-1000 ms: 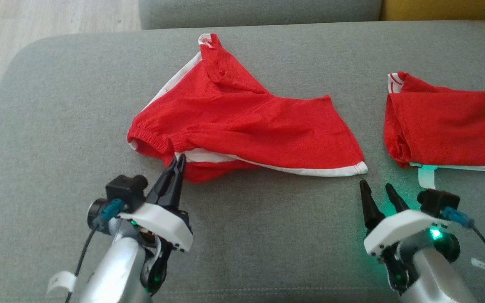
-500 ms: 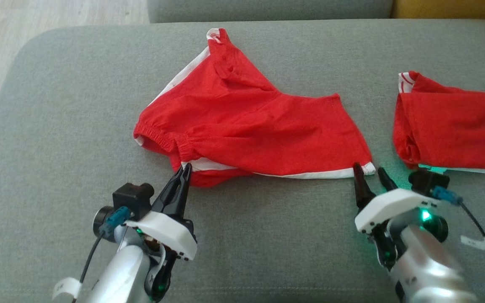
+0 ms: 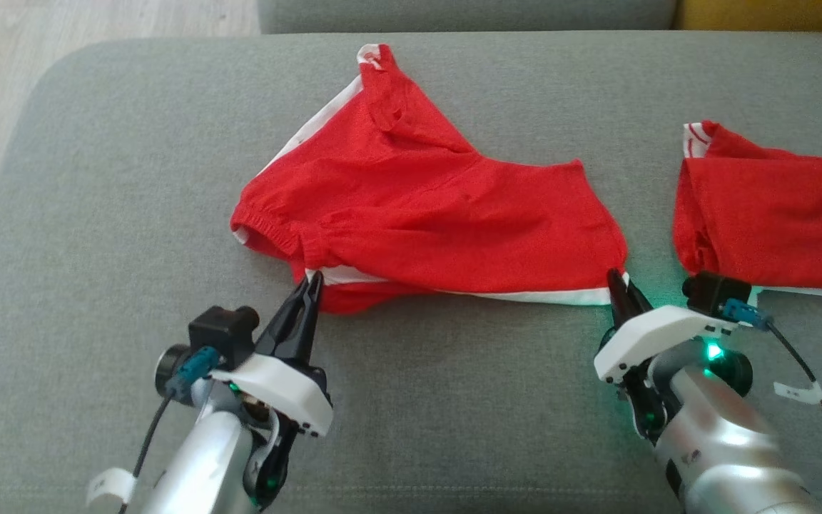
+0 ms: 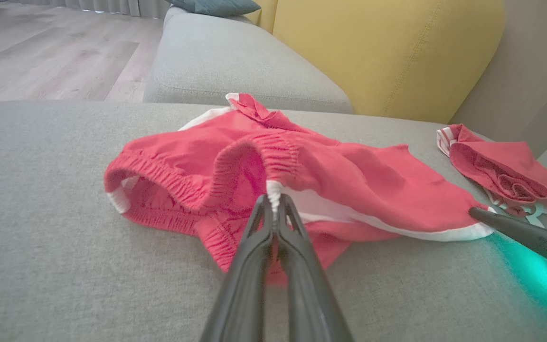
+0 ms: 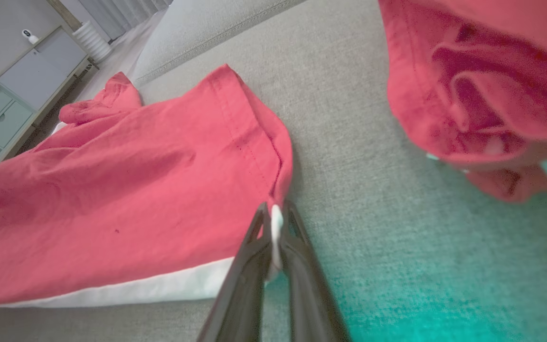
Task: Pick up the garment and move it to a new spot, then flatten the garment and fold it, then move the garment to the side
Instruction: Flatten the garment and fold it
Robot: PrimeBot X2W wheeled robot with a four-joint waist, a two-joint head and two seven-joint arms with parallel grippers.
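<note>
Shorts (image 3: 439, 214), red, seemingly cotton, white-trimmed, are pinched by left claw (image 3: 313, 280) and right claw (image 3: 620, 280).

Soft, even daylight lights all three views, bright without glare. Shadows are faint, lying under the near hem of the garment (image 3: 439, 214). A green glow tints the cushion (image 3: 511, 400) at the head view's lower right and the right wrist view's bottom right. The right forearm (image 3: 725, 457) looks smeared; the second garment (image 5: 482, 85), upper right in the right wrist view, is blurred.
</note>
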